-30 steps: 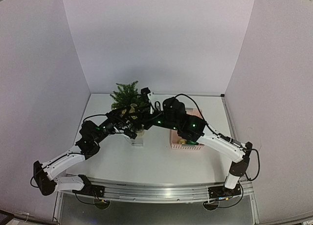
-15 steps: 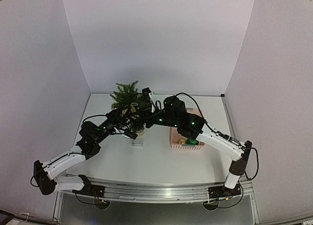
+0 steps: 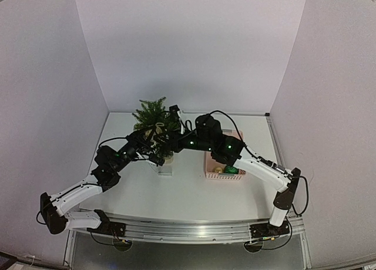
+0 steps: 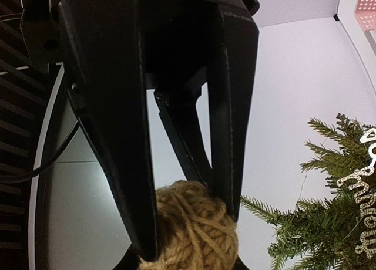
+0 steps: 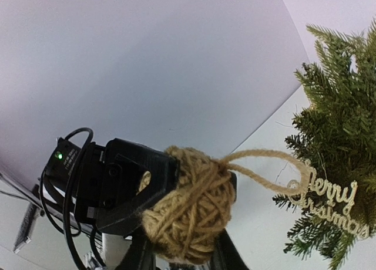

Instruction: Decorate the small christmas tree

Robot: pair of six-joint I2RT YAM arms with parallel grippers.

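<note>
The left gripper (image 4: 189, 232) pinches the twine ball (image 5: 188, 211) (its loop (image 5: 264, 164) points toward the tree (image 3: 154, 114), which stands at the counter's (image 3: 188, 193) back left). The right gripper (image 5: 183, 255) flanks the ball from below, but I cannot tell whether it grips. Best to keep the loop open, then slip it over a bare branch (image 5: 329, 53).

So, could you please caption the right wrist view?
Left hand holds a twine ball, its loop stretched toward the Merry Christmas sign on the tree.
</note>
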